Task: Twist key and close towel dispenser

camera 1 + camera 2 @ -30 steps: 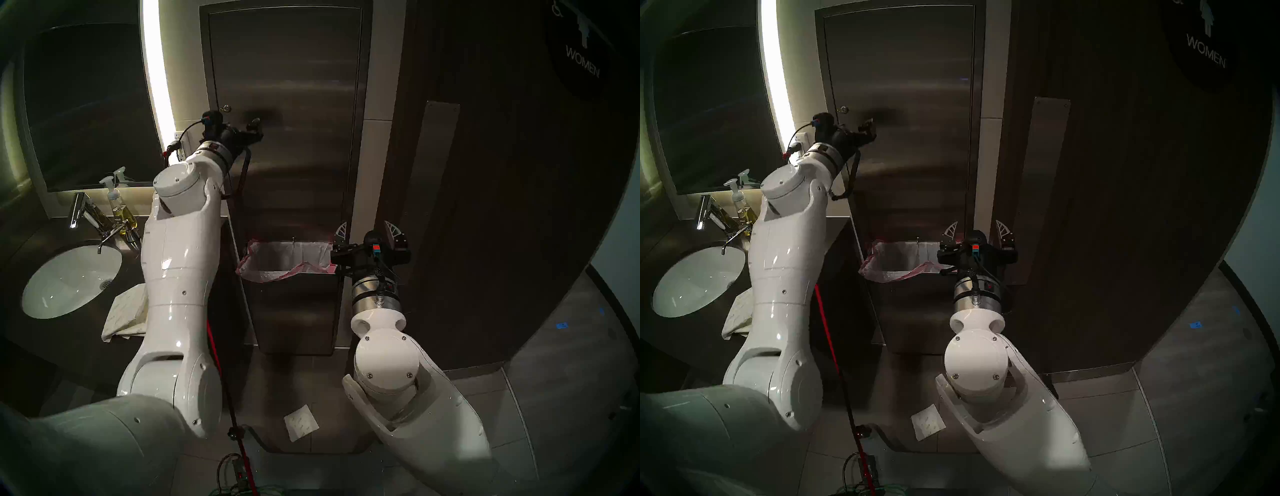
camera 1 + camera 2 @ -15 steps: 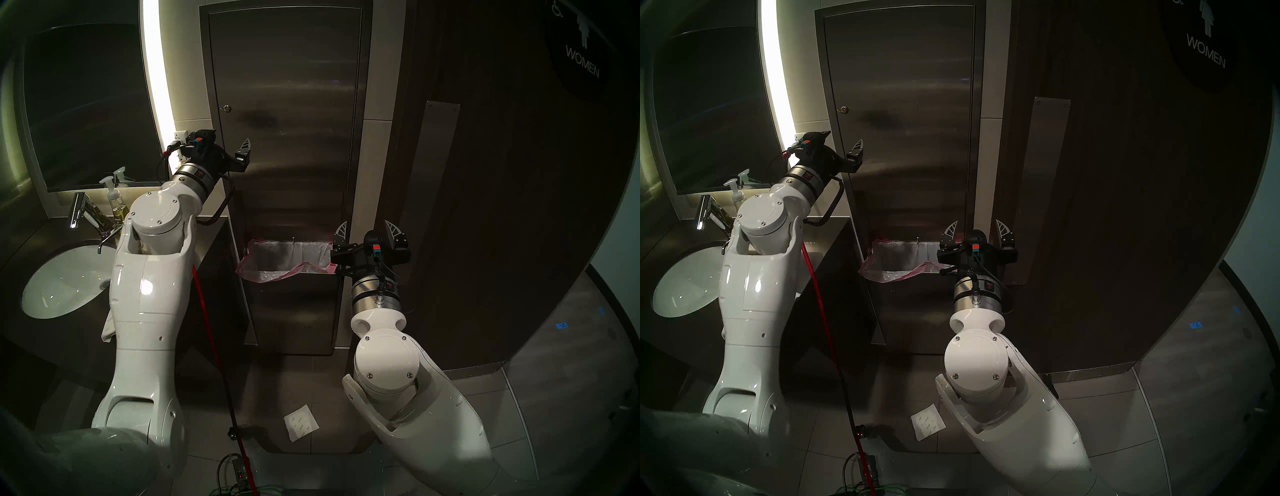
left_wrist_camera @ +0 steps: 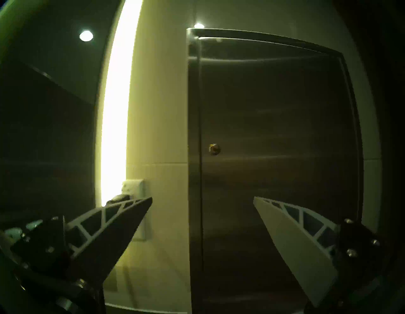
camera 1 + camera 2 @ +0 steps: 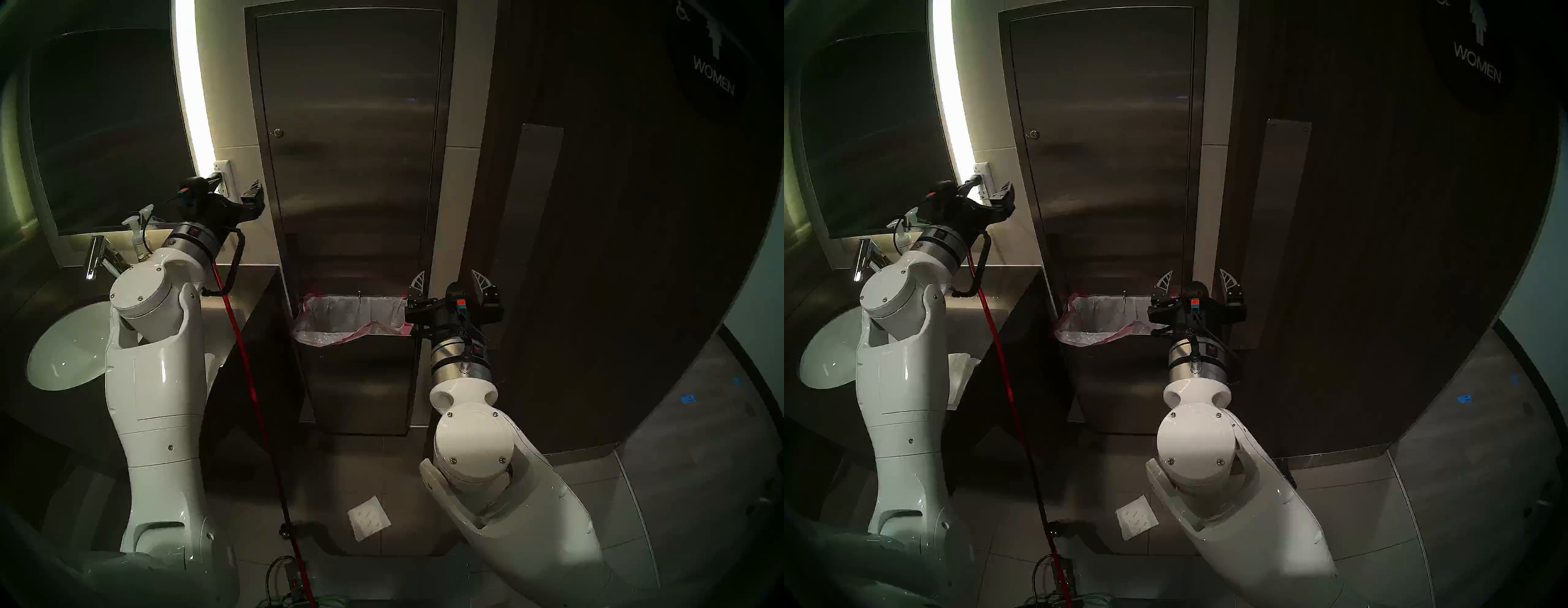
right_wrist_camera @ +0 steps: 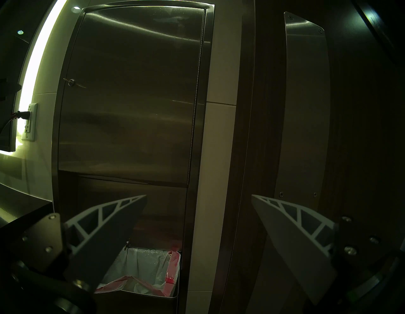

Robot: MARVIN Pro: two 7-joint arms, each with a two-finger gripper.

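The towel dispenser point(image 4: 352, 148) is a tall brushed-steel wall cabinet; its long door lies flush in the frame. The small brass key point(image 4: 278, 133) sticks out of the round lock at the door's left edge; it also shows in the left wrist view point(image 3: 214, 149) and the right wrist view point(image 5: 71, 82). My left gripper point(image 4: 235, 187) is open and empty, below and left of the key, in front of the wall outlet. My right gripper point(image 4: 449, 280) is open and empty, to the right of the pink-edged bin liner point(image 4: 339, 322).
A wall outlet point(image 4: 223, 176) with a plug sits just behind my left gripper. A sink point(image 4: 63, 352), faucet point(image 4: 95, 254) and soap bottle point(image 4: 138, 242) lie left. The dark wood door's push plate point(image 4: 530, 212) is right. A red cable point(image 4: 254, 403) and a paper sheet point(image 4: 368, 518) are on the floor.
My left arm has drawn back from the dispenser door, down and to the left, and its gripper now points at the door's left edge. The right arm has not moved.
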